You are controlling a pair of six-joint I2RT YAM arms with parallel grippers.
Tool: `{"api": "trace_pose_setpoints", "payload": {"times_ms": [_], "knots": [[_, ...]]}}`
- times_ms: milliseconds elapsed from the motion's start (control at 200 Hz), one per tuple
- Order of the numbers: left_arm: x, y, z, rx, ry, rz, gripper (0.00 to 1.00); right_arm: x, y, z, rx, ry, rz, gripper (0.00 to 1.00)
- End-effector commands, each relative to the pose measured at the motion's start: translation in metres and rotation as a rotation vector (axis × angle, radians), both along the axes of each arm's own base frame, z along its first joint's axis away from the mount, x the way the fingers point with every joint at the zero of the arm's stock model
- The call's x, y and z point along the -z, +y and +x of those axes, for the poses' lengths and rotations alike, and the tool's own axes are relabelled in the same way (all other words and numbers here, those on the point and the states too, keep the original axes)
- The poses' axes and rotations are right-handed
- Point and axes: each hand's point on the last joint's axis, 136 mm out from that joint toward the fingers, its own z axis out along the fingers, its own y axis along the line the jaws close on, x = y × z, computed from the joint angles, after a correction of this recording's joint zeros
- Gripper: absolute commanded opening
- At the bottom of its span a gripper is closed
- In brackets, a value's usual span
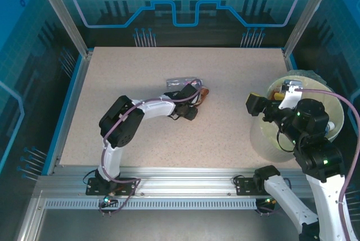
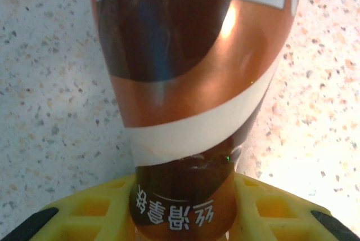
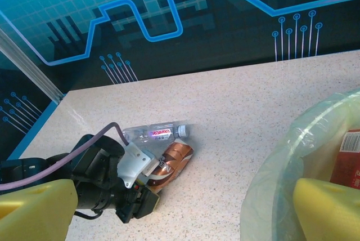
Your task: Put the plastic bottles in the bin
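So the left claw (image 2: 183, 221) is clamped on the brown bottle (image 2: 191, 72), with the yellow fingers (image 2: 84, 218) pinching its narrow waisted part from both sides. That bottle is lying around the middle of the table (image 2: 45, 83). Its long axis runs straight out from the claw, so the fat part sticks out ahead of the fingers, toward the far right. I can't tell if it's off the surface at all, but it looks like it's resting there.

Just past it on the far side there's 1 clear bottle (image 3: 156, 133) lying crosswise, left to right, cap end pointing right. It's either touching the brown one or just beside it, hard to say which.

What matters for the next move is that the bin (image 1: 264, 139) sits off to the right of the left claw, well apart and a bit nearer. My guess is lift, then swing right with the bottle leading.

The right claw (image 3: 181, 213) hangs at the bin with its fingers spread wide and nothing between them, so the left arm is clearly the nearer 1 for both bottles. Might get crowded over the bin, imo.
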Motion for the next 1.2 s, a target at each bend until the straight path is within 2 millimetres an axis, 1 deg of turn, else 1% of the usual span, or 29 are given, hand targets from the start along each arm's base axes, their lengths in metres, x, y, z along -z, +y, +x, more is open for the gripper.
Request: {"api": "trace_pose_setpoints", "payload": {"times_ms": [0,200,415,665,810,905,970,1070,1196], "knots": [[-0.036,-0.013,-0.002,0.015,-0.061,-0.121,0.33,0.002,0.012,0.002,-0.059,-0.002,0.007,1.0],[-0.079,-0.024,-0.008,0.031,-0.116,-0.263,0.31,-0.001,0.032,0.002,-0.174,-0.018,0.039,1.0],[-0.13,-0.039,-0.024,0.104,-0.128,-0.435,0.31,-0.003,0.038,0.004,-0.198,-0.03,0.065,1.0],[-0.197,-0.052,-0.046,0.18,-0.163,-0.654,0.31,0.005,0.049,0.017,-0.224,0.022,0.12,1.0],[-0.233,-0.063,-0.068,0.294,-0.153,-0.777,0.31,0.012,0.064,0.028,-0.274,0.07,0.181,1.0],[-0.251,-0.068,-0.078,0.343,-0.145,-0.841,0.3,0.016,0.064,0.041,-0.228,0.097,0.231,1.0],[-0.263,-0.07,-0.083,0.37,-0.143,-0.887,0.3,0.013,0.072,0.046,-0.264,0.083,0.275,1.0],[-0.274,-0.075,-0.092,0.408,-0.126,-0.946,0.3,0.005,0.09,0.051,-0.351,0.073,0.349,1.0],[-0.283,-0.081,-0.104,0.461,-0.109,-0.988,0.3,0.005,0.094,0.063,-0.342,0.087,0.375,1.0]]}}
